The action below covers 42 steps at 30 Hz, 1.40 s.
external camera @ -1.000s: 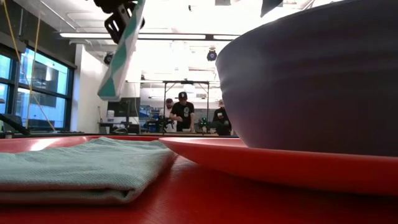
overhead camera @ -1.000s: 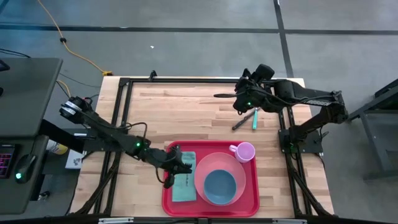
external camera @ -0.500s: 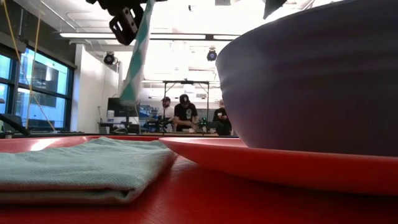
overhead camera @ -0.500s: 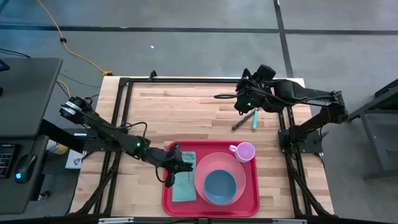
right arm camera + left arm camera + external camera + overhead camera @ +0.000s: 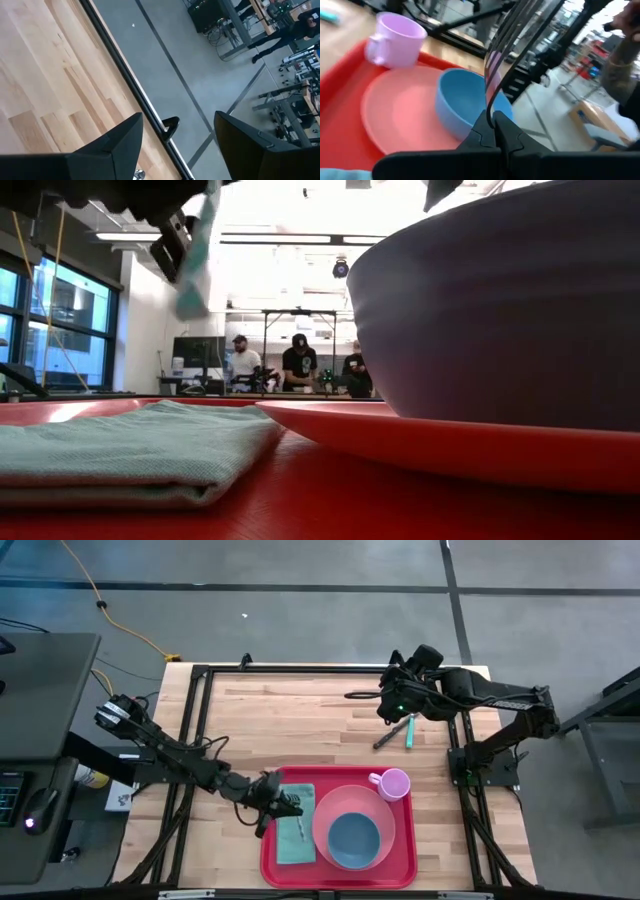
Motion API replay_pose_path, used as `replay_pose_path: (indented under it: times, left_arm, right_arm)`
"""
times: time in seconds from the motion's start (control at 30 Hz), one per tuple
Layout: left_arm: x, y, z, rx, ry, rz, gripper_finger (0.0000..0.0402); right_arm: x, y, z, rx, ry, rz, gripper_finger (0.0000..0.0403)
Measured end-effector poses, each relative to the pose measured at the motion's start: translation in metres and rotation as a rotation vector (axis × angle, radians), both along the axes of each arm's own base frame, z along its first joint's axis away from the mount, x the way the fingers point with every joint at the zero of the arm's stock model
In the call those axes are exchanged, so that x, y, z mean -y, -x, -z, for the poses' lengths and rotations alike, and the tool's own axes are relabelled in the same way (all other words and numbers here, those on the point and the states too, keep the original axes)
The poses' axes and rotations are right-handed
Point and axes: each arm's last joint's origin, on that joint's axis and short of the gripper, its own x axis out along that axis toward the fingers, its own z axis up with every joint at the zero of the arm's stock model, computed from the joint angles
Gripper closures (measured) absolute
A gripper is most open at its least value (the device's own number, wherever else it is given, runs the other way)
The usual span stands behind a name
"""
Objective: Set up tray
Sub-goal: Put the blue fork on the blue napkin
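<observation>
The red tray (image 5: 340,875) lies at the table's near edge. On it are a folded teal napkin (image 5: 296,840), a pink plate (image 5: 375,810) with a blue bowl (image 5: 353,840) in it, and a purple mug (image 5: 393,783). My left gripper (image 5: 287,805) hovers over the tray's left part, shut on a long thin utensil. The utensil shows as a shiny strip (image 5: 502,60) in the left wrist view and as a teal blur (image 5: 197,265) in the low view. My right gripper (image 5: 385,705) stands open, high over the table's far right. My left gripper pinches the utensil's thin strip (image 5: 489,112) between its two fingers (image 5: 512,132). The utensil is lifted clear, above the napkin (image 5: 120,450) and the tray (image 5: 340,120). Which end of the utensil the fingers have cannot be told.
A teal-handled utensil (image 5: 410,732) and a dark one (image 5: 385,738) lie on the wood below my right gripper. Black frame rails (image 5: 300,670) run along the table's edges. People (image 5: 297,365) stand in the room beyond.
My left gripper has turned a little, staying at about the same height. The utensil it holds has swung from a slant to nearly upright with the gripper, staying clear of the tray.
</observation>
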Motion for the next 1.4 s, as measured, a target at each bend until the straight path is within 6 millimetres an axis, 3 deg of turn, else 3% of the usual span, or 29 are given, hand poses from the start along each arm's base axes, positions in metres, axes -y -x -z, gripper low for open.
replay_pose_path:
  times: [0.3,0.77,1.4]
  left_arm:
    - [0.000,0.000,0.002,-0.044,0.046,-0.018,0.0388]
    - [0.013,-0.017,0.039,-0.075,0.139,-0.019,0.0388]
    - [0.019,-0.018,0.059,-0.152,0.199,-0.037,0.0388]
  right_arm:
    - [-0.001,0.000,0.001,0.019,-0.037,-0.002,0.0178]
    - [-0.010,0.000,0.001,0.012,-0.031,-0.035,0.0178]
    - [-0.013,0.001,0.001,0.000,-0.015,-0.038,0.0178]
